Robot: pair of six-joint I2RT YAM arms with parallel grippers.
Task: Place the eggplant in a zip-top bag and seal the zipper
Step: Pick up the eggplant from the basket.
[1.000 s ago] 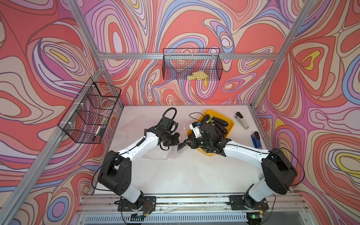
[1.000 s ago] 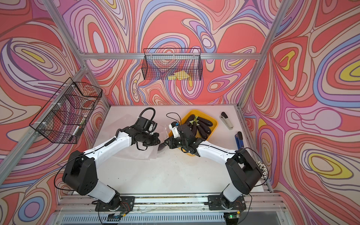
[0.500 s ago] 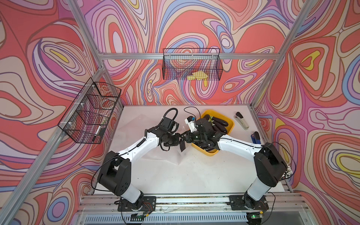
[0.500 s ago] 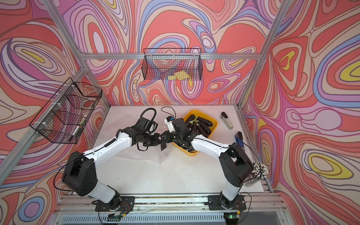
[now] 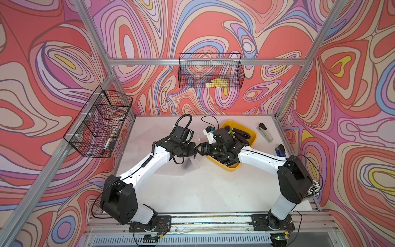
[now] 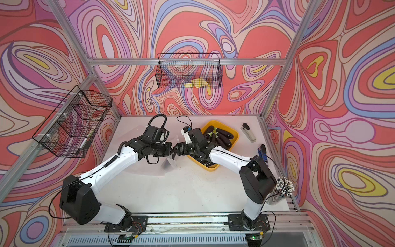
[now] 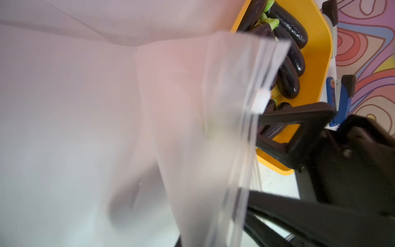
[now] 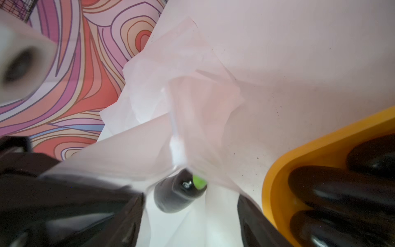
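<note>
While the white table [image 5: 192,192] was taken up on one side by the yellow tray [image 5: 232,168] of spare eggplants, the zip-top bag [image 7: 192,107] was held off the surface just beside that tray by the left gripper [image 5: 193,150], which was clenched on one edge of it. The right gripper [image 5: 200,149] was seen with its jaws parted, and the eggplant [image 8: 177,194] lay loose between them at the bag's mouth, green stem end trailing; whether it was wholly inside could not be told. The step was judged best done if the bag was held steady until the eggplant was fully dropped, and the right jaws were drawn straight back clear of the film. Only then should the zipper strip [image 7: 263,85] be pinched from one end.
</note>
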